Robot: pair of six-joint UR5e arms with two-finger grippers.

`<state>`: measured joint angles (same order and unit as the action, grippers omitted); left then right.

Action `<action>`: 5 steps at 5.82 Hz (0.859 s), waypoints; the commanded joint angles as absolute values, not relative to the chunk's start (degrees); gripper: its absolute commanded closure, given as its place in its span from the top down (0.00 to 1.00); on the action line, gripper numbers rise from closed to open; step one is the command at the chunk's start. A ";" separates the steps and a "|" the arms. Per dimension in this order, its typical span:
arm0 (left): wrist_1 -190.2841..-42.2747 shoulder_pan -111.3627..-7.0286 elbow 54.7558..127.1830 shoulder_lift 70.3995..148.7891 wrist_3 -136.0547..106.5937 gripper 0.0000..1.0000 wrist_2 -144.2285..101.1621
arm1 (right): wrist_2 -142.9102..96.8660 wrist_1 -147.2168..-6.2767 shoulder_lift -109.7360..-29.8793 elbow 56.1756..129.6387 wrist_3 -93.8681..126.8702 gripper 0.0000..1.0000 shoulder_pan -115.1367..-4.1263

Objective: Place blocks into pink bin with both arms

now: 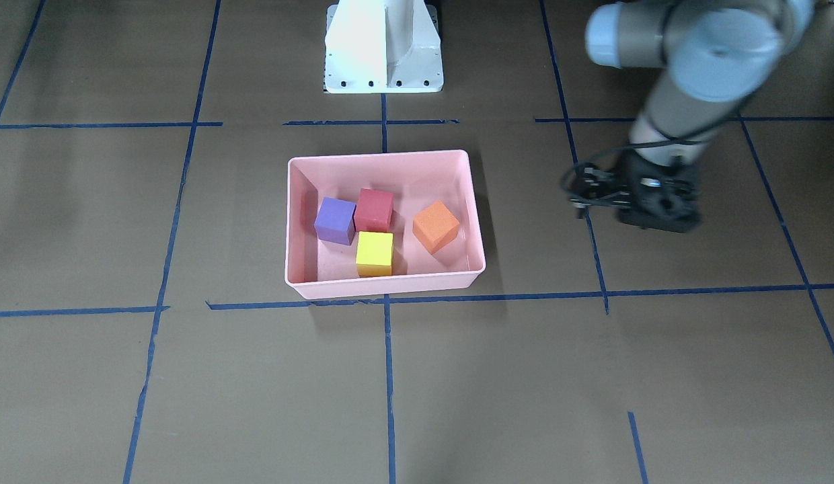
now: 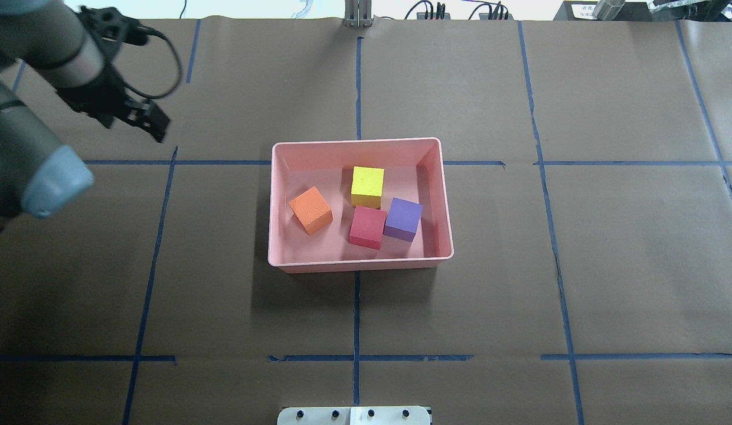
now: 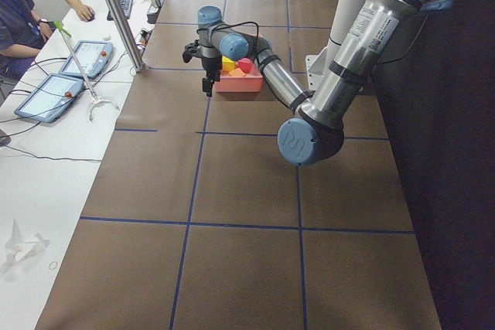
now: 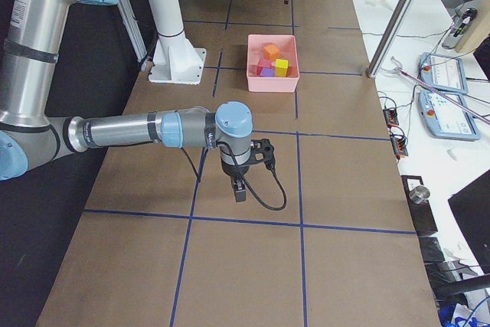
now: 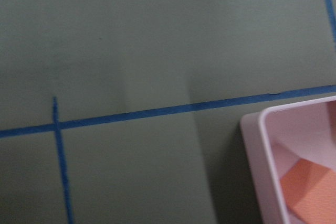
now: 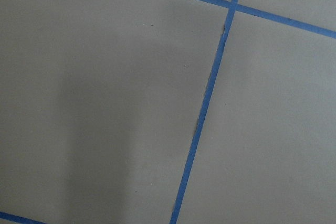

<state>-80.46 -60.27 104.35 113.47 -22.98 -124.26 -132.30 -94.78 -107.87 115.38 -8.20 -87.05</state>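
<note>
Left arm (image 2: 18,147) hovering beside bin (image 2: 360,264), four blocks (image 2: 366,227) sitting inside; left pincer (image 2: 156,127) open and empty, right pincer (image 4: 240,191) empty, whether open or closed unreadable; retracting high advisable.

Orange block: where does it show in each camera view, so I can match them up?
Front-facing: orange block on the right inside the pink bin, apart from the other three.
Overhead: block on the bin's left side.
Exterior left: block tiny, in the distant bin.
Exterior right: block at the bin's far end.
Left wrist: block at bottom right, cut off.
Right wrist: not in view.
Shared landmark: the pink bin.
</note>
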 commanded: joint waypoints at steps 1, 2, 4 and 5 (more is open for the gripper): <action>-80.42 -75.52 101.01 103.40 0.77 1.00 -131.19 | -132.45 -94.75 -107.75 115.05 -5.01 1.00 -87.19; -81.38 -79.59 100.81 96.92 6.19 1.00 -132.00 | -132.45 -94.66 -107.58 114.96 -4.92 1.00 -87.19; -82.43 -85.14 100.82 87.76 11.56 1.00 -132.88 | -132.36 -94.75 -107.58 114.96 -5.01 1.00 -87.19; -84.09 -86.38 100.64 84.32 12.30 1.00 -132.80 | -132.36 -94.75 -107.49 114.96 -4.92 1.00 -87.19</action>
